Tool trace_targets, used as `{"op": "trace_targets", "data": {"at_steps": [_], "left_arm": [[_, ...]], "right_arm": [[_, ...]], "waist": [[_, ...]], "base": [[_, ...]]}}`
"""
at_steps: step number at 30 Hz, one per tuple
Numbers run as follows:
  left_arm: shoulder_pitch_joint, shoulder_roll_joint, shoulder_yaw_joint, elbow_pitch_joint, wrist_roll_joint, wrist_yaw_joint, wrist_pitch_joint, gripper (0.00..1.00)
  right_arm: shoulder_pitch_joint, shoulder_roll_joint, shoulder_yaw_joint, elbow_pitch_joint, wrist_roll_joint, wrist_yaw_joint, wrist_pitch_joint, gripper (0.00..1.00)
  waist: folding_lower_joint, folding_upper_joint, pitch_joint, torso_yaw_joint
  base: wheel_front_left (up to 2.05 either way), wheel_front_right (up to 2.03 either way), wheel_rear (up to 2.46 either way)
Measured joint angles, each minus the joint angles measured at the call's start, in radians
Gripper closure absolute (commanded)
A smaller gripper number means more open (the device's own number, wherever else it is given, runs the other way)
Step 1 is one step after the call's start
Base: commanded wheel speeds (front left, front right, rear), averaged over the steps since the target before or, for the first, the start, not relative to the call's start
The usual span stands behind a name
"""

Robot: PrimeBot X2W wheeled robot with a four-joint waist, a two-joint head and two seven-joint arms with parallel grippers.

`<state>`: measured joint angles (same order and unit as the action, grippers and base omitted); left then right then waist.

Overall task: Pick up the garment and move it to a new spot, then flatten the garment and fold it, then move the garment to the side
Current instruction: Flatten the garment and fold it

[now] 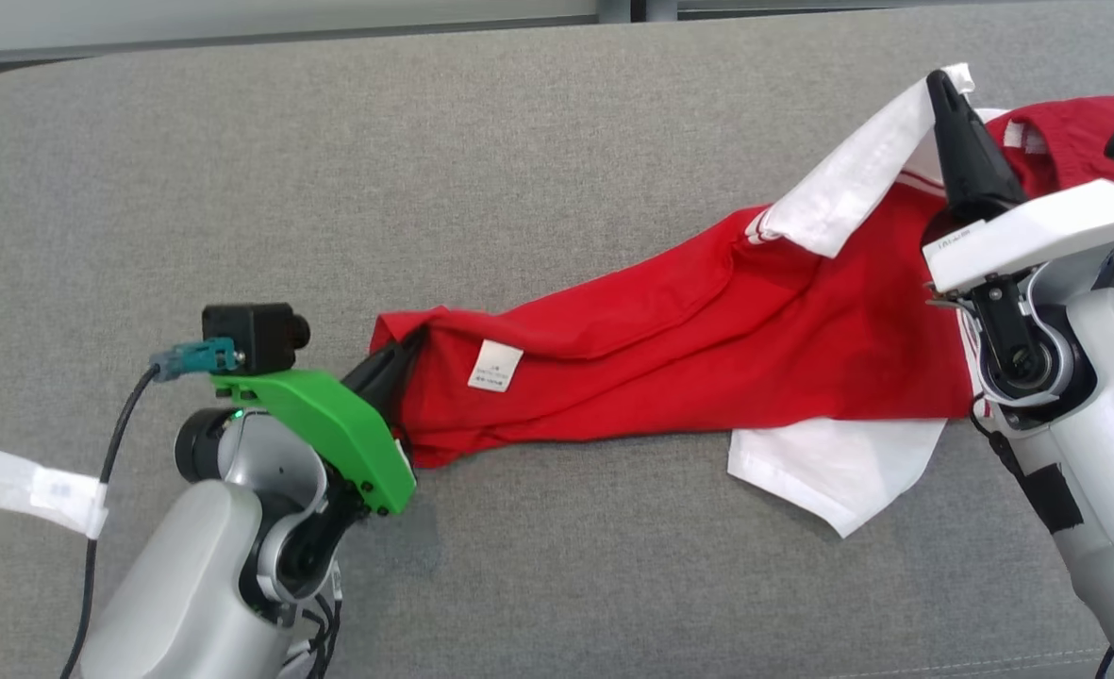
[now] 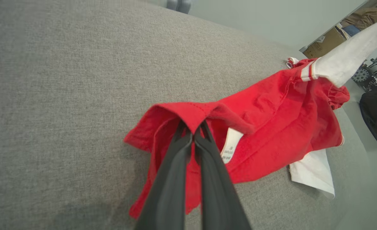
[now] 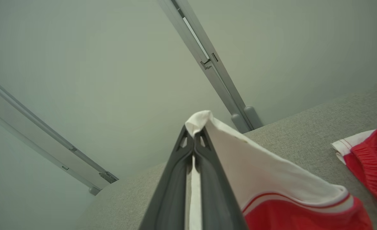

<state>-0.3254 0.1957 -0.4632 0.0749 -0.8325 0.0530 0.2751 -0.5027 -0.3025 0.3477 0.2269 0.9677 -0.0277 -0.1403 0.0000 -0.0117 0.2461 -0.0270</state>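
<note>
The garment [image 1: 670, 349] is a red shirt with white sleeves, stretched in a loose band across the grey sofa cushion [image 1: 481, 170]. My left gripper [image 1: 404, 351] is shut on the red hem at the shirt's left end; the left wrist view has the hem [image 2: 193, 116] folded over the closed fingertips, a white care label [image 2: 229, 149] beside them. At the right, my right gripper [image 1: 941, 87] is shut on the tip of a white sleeve [image 1: 849, 184] and holds it raised. In the right wrist view the sleeve [image 3: 255, 166] drapes from the pinched fingertips. A second white sleeve [image 1: 830, 467] lies flat.
The cushion's back edge runs along the top, with a pale wall and metal rails [image 3: 207, 60] beyond. A white strap [image 1: 28, 486] and a black cable [image 1: 108, 462] hang by my left arm. Boxes and equipment [image 2: 367, 64] stand off the sofa's far end.
</note>
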Motion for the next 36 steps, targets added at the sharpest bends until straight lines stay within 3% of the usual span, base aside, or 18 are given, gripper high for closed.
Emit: {"op": "trace_targets", "data": {"at_steps": [1, 2, 4, 5, 25, 36], "left_arm": [[-0.021, -0.005, 0.003, 0.014, 0.011, 0.000, -0.013, 0.78], [-0.038, -0.012, 0.004, 0.021, 0.021, 0.000, -0.022, 0.78], [-0.062, -0.030, 0.002, 0.039, 0.033, -0.001, -0.042, 0.42], [-0.068, -0.037, 0.001, 0.046, 0.039, -0.002, -0.052, 0.00], [-0.084, -0.022, -0.089, 0.144, 0.214, -0.062, -0.246, 0.00], [-0.073, -0.057, -0.133, 0.144, 0.249, -0.072, -0.322, 0.00]], "right_arm": [[-0.012, 0.001, 0.000, 0.005, -0.002, 0.001, -0.001, 1.00], [-0.023, 0.002, 0.000, 0.010, -0.002, 0.002, -0.007, 1.00], [-0.038, 0.004, 0.000, 0.019, -0.003, 0.013, -0.015, 1.00], [-0.043, 0.005, -0.002, 0.025, -0.003, 0.019, -0.022, 1.00], [-0.045, 0.008, -0.045, 0.130, -0.004, 0.080, -0.081, 1.00], [-0.043, 0.020, -0.049, 0.176, -0.004, 0.101, -0.091, 1.00]], "waist": [[0.0000, 0.0000, 0.010, 0.002], [0.0000, 0.0000, 0.019, 0.004], [0.0000, 0.0000, 0.037, 0.006], [0.0000, 0.0000, 0.045, 0.007], [0.0000, 0.0000, 0.067, 0.020], [0.0000, 0.0000, 0.051, 0.025]], "base": [[0.00, 0.00, 0.00], [0.00, 0.00, 0.00], [0.00, 0.00, 0.00], [0.00, 0.00, 0.00], [0.00, 0.00, 0.00], [0.00, 0.00, 0.00]]}}
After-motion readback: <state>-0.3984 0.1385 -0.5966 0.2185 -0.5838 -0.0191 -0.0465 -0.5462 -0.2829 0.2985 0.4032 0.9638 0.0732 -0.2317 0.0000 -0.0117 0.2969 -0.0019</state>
